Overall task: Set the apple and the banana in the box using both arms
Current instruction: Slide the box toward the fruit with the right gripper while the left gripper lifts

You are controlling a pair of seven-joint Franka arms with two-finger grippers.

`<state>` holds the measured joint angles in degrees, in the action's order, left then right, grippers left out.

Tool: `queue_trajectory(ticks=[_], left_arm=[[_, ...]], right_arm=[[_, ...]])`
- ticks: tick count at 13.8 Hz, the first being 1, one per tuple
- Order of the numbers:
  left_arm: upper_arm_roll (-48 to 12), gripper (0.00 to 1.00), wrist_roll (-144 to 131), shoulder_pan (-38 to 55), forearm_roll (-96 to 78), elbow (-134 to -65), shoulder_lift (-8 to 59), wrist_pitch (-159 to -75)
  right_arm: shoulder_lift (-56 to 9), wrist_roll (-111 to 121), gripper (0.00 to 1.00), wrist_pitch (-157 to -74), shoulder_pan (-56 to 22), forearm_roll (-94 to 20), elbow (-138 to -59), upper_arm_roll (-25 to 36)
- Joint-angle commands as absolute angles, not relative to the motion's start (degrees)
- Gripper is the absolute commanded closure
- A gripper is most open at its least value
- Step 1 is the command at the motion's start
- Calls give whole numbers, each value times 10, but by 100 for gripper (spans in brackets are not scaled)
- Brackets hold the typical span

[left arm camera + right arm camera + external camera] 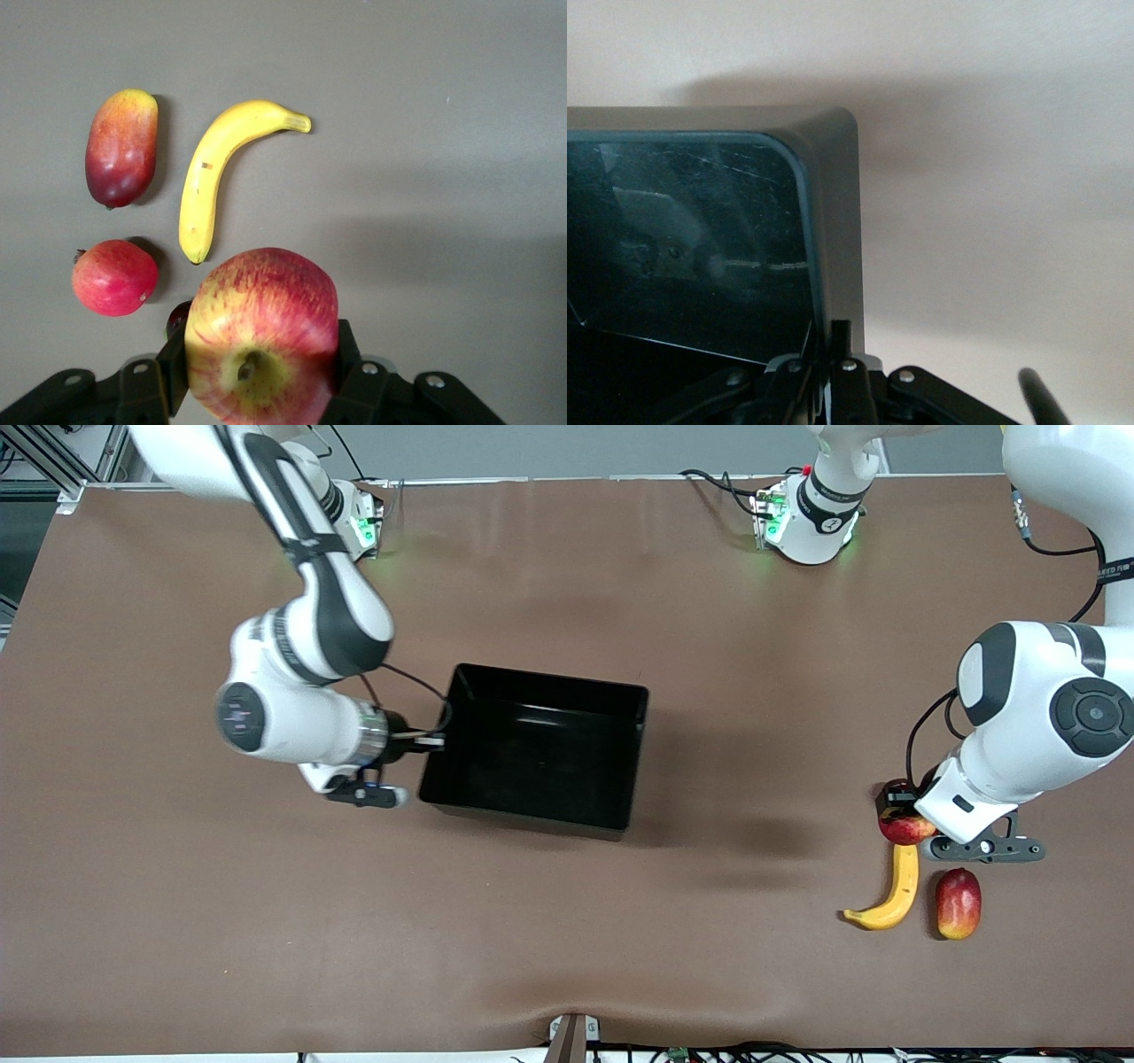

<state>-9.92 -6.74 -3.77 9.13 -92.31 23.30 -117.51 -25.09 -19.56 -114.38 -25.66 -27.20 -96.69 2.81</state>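
Left gripper [259,376] clamps the small streaked red apple [262,335] above the brown surface [753,691], beside the curved yellow banana [890,893]. Right gripper [833,359], closed, pinches the wall of the black open-top plastic box [540,748] mid-surface.

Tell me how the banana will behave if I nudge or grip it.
The banana lies flat on its curve, so a nudge would probably spin it, not roll it. Its smooth tapering ends look slippery; gripping mid-body seems safer. It looks stiff.

The brown table [567,921] carries the box [467,726] mid-table, with the banana [893,893] and mango [958,903] near the left arm's end.
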Motion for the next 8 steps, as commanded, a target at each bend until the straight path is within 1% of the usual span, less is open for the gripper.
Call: queue_trajectory(ticks=[1,3,5,8], left_arm=[[-101,100,-72,-35,93,-919,229,-1164],[-101,100,-73,-34,92,-914,232,-1164],[-101,100,-76,-33,81,-912,234,-1164],[-103,100,-89,-15,73,-918,240,-1164]], right_arm=[[-285,-255,100,-1195,-313,-293,-955,35],[-322,-306,100,-1228,-339,-294,-928,34],[-365,-342,100,-1231,-375,-293,-887,35],[-399,-366,100,-1283,-396,-295,-874,34]])
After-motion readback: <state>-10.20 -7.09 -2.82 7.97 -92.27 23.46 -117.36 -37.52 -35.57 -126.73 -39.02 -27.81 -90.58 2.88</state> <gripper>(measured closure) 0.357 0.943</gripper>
